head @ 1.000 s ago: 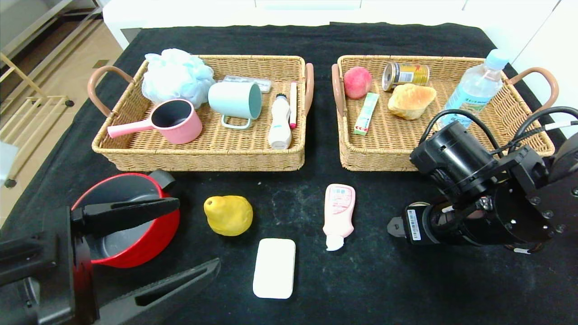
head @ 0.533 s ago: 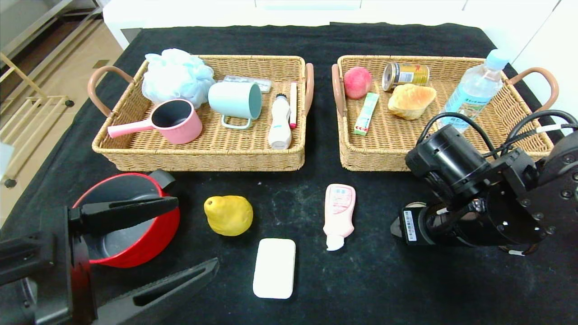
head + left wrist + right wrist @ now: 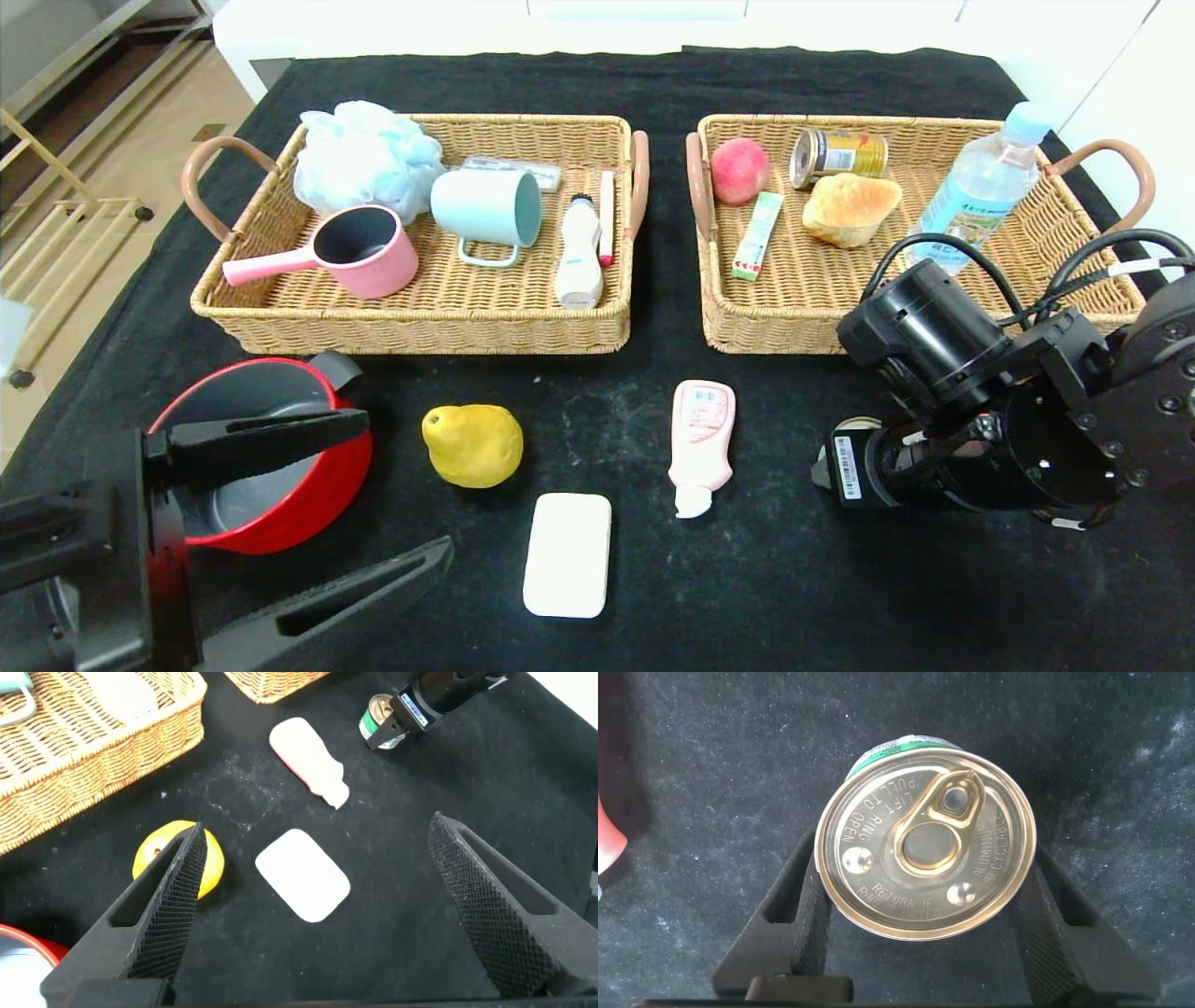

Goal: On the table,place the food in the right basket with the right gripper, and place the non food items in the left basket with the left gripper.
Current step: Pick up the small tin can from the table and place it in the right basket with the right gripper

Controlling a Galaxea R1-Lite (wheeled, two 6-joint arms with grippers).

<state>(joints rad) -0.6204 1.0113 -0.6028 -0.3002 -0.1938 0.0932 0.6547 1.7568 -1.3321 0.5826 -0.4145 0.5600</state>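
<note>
**Right wrist view: tool closed around a drink can**

A drink can (image 3: 924, 847) with a pull-ring lid stands upright on the black desk (image 3: 794, 579), in front of the right basket (image 3: 934, 308). The right tool (image 3: 920, 919) has one finger pressed against each side of the can. To its left lie a pink tube (image 3: 700, 443), a white soap bar (image 3: 567, 554) and a yellow pear (image 3: 472, 444). The left tool (image 3: 318, 905) hovers spread apart near the red pot (image 3: 257, 448).
</note>
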